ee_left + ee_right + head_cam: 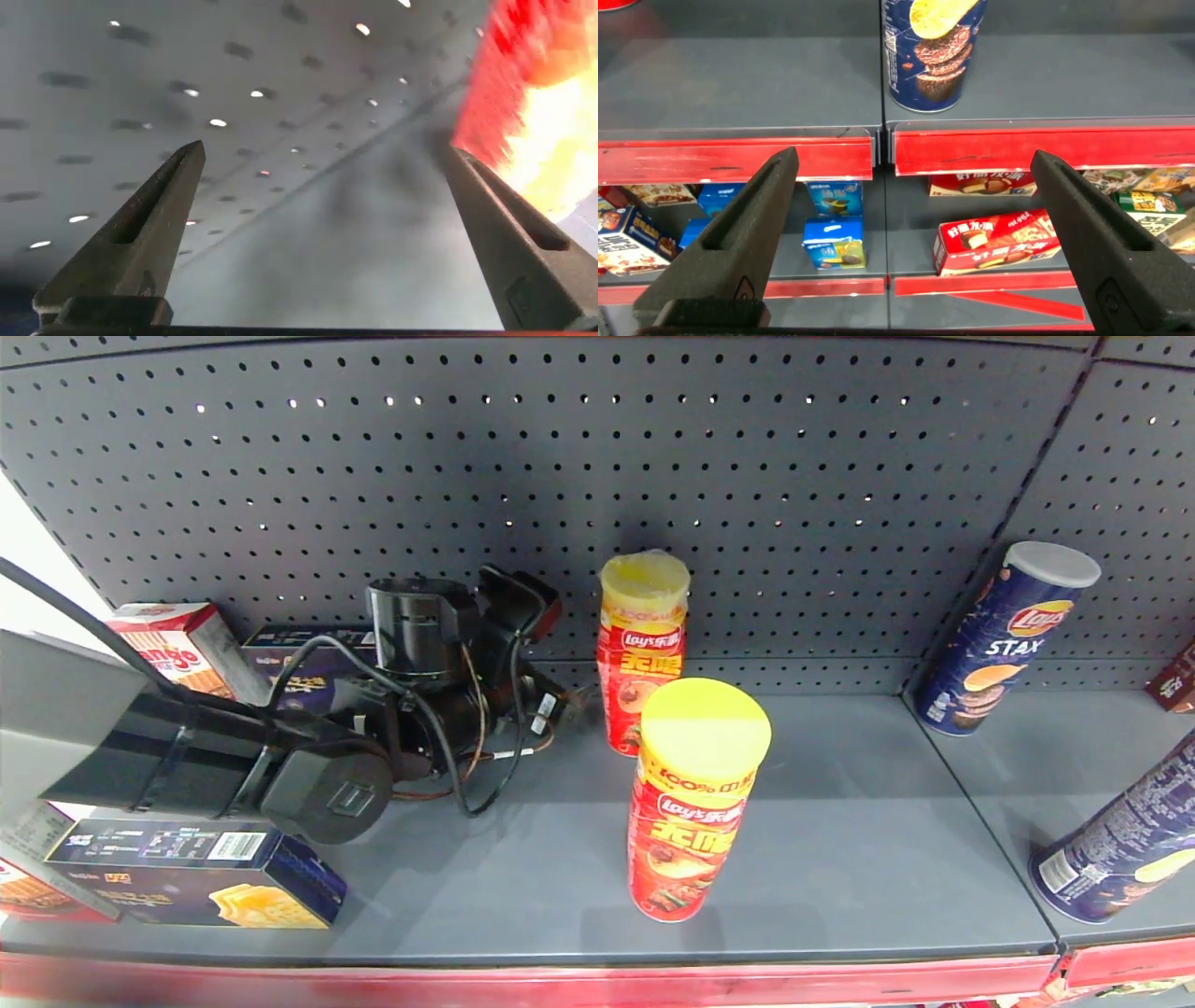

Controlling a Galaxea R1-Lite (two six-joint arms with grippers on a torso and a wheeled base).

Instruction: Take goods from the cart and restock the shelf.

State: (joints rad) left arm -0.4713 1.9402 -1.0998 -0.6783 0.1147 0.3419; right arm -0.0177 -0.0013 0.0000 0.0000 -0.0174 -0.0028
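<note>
Two red chip cans with yellow lids stand on the grey shelf (840, 821): one at the back (642, 649) by the pegboard, one nearer the front (695, 803). My left gripper (560, 695) lies low over the shelf, just left of the back can. In the left wrist view it (325, 154) is open and holds nothing, with the red can (533, 103) a blur beside one finger. My right gripper (915, 157) is open and holds nothing. It faces the shelf fronts below a blue chip can (932, 51).
A blue chip can (1008, 639) stands on the bay to the right, and another (1120, 840) leans at the right edge. Snack boxes (196, 873) (177, 649) sit at the left. Lower shelves hold a red box (999, 243) and blue boxes (831, 243).
</note>
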